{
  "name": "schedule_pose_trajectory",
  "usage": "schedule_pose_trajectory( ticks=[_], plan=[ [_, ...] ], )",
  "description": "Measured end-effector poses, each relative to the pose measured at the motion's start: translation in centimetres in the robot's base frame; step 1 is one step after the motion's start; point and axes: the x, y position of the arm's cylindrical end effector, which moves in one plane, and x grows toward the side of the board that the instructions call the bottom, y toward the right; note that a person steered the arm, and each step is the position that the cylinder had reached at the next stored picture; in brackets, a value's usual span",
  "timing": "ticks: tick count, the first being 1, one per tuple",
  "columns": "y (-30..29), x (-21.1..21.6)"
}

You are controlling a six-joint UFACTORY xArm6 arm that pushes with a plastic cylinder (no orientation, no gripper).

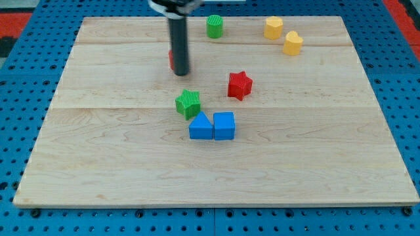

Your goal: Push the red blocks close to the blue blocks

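Observation:
My tip (181, 73) is in the upper left part of the wooden board (98, 157). A red block (171, 60) is mostly hidden behind the rod, touching or nearly touching it on its left. A red star block (239, 85) lies right of centre. A blue triangular block (201, 126) and a blue cube (224, 126) sit side by side at the centre, below the red star. The tip is above and left of the blue blocks, well apart from them.
A green star-like block (188, 103) touches the blue triangular block's upper left. A green cylinder (214, 26) is at the top centre. Two yellow blocks (273, 27) (293, 43) are at the top right. Blue pegboard surrounds the board.

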Motion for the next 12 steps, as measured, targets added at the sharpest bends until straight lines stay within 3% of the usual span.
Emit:
schedule_pose_trajectory(
  ticks=[1,2,3,4,5,6,8,10,11,12],
  plan=[
    [2.9,-1.7],
    [4.5,-6.8],
    [-2.2,-10.2],
    [2.1,-13.9],
    [8.7,-14.2],
    [8.8,-11.9],
    [1.7,-10.4],
    [-4.0,-5.4],
    [2.0,-3.3],
    [3.6,-3.0]
  ],
)
